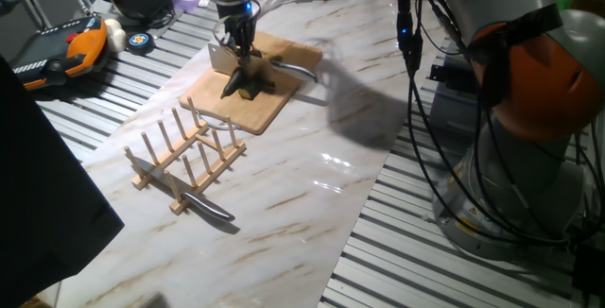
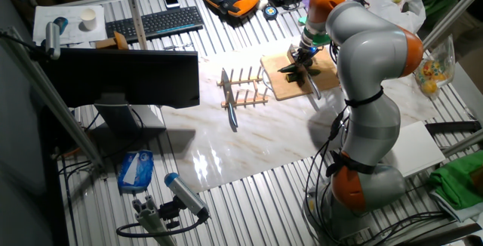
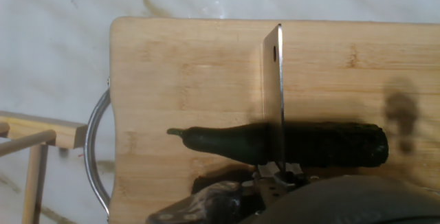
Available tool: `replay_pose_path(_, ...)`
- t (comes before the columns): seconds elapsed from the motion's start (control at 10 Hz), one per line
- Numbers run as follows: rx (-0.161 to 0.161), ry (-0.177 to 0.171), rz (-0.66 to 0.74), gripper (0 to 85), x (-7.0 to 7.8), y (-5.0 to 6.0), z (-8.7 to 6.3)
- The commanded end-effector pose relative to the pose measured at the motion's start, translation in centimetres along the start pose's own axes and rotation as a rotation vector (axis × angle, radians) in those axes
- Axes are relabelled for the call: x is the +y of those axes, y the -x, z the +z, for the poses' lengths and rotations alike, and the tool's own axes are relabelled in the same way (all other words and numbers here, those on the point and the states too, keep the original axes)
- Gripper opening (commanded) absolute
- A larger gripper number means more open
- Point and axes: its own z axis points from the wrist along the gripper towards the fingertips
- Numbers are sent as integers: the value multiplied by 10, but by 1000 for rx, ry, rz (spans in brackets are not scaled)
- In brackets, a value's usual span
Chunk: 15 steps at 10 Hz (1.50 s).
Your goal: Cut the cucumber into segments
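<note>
Your tool (image 1: 240,45) pinches the steel cleaver (image 3: 273,93) edge-down across the dark green cucumber (image 3: 282,143) — wooden board (image 3: 185,73) underneath protects the desk.

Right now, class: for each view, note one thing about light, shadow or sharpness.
One fixed view: glare streaks on the marble table. The other fixed view: bright sheen there too. Hand view: the cucumber is sharp, crossed by the blade; the gripper at the bottom edge is blurred.

table (image 1: 312,195): marble top | holds board (image 1: 284,100), rack (image 1: 184,152) (wooden), knife (image 1: 194,197)
</note>
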Motion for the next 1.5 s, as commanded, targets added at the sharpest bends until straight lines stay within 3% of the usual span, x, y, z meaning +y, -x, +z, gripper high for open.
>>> replay_pose_path(0.0, 1, 0, 0, 7, 0, 0, -1)
replay_pose_path(0.9, 37, -21, -4, 7, -8, 4, -40)
replay_pose_path(1.4, 44, -11, -8, 7, -5, 7, -35)
